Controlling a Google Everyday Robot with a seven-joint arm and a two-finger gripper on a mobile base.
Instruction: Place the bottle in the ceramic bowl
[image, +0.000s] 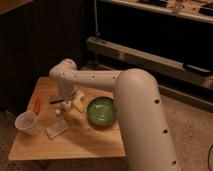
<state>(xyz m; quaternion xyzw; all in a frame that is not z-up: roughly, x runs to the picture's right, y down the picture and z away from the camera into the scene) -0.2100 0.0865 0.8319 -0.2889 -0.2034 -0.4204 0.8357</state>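
The green ceramic bowl stands on the wooden table, right of its middle. The bottle, a small pale yellowish thing, lies or leans just left of the bowl. My white arm reaches from the lower right over the table and bends down at the back left. My gripper hangs at the bottle's left side, clear of it, well above the table. The arm's wrist hides part of the bottle.
A clear plastic cup stands at the table's left edge. An orange-red object lies behind it. A flat pale packet lies in front of the gripper. The small dark bar left of the wrist is part of my gripper. Dark shelves stand behind the table.
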